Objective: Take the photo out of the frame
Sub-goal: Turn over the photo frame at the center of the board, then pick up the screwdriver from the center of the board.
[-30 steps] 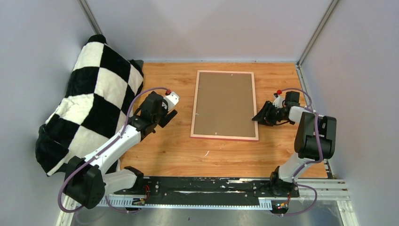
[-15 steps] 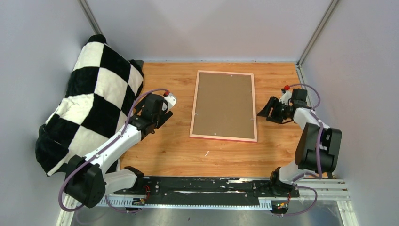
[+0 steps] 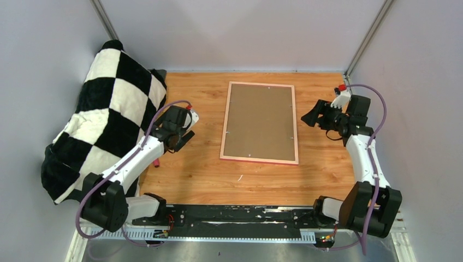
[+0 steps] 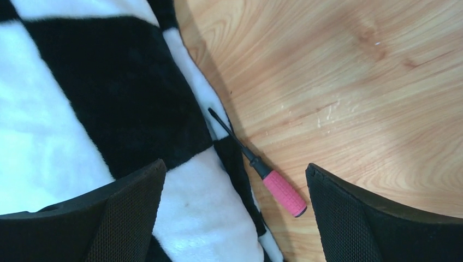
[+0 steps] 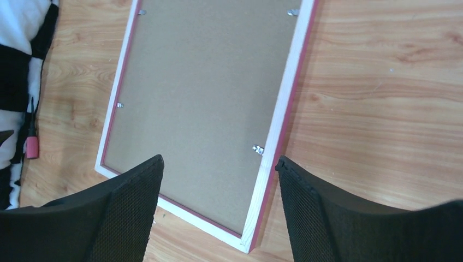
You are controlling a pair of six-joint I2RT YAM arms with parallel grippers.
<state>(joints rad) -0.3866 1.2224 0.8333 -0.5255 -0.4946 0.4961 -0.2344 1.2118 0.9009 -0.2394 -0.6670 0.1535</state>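
Since the large pink-bordered rectangular frame (image 3: pixel 260 160) lies face-down on the wooden surface (image 3: pixel 191 174), its photo presumably hidden under brown cardboard backing (image 3: pixel 260 120), you're at unfastening. The left hand (image 4: pixel 233 169) gapes empty over the pink-handled screwdriver (image 4: pixel 281 192), the right hand (image 5: pixel 219 159) is open above the frame, and the small metal tabs (image 5: pixel 258 149) likely need turning next.

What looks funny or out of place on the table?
The screwdriver with the pink handle lies at the left side of the table, its tip poking onto the black-and-white blanket heaped there. The frame lies face down, brown backing board up. Nothing looks spilled or broken.
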